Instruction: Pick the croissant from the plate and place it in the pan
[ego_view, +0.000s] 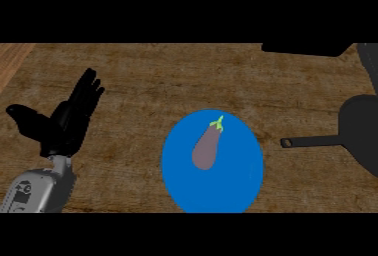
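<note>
Black robot hand (66, 120) (grey forearm (40, 190)).

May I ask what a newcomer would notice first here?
The bright blue plate in the lower middle stands out, a purple eggplant lying on it. The left hand rests open at the left, fingers up; a dark pan sits at the right edge.

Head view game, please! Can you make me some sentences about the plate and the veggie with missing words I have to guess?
1. The eggplant lies on a plate whose colour is ____.
2. In the view, the pan stands to the ____ of the plate.
3. The left hand has straight fingers and holds ____.
4. The eggplant's little stem is coloured ____.
Missing words: blue, right, nothing, green.
</note>
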